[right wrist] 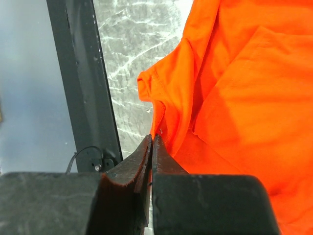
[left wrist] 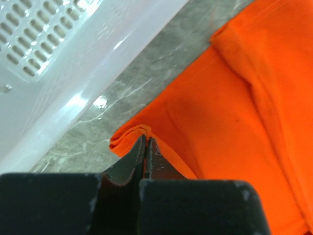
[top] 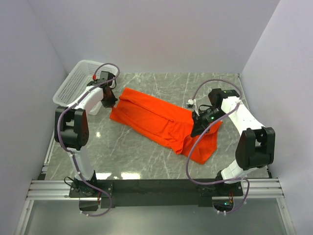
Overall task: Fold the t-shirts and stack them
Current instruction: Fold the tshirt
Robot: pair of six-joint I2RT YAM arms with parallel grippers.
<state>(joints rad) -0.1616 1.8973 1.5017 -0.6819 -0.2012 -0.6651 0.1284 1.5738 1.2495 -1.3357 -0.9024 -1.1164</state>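
We should carry both corners level and taut, so the limp cloth creases straight. Well apart from the basket [top: 73, 83], our right jaws pinch a hem of the t-shirt [top: 156, 120], we think; the bite is thin. The soft orange-red cloth lies half-folded on the marbled tabletop [top: 127, 156], reaching toward that basket. Just beside its stiff white mesh wall, our left jaws clamp a doubled corner.

White mesh basket [top: 68, 88] at the far-left corner of the grey marble table [top: 137, 152]
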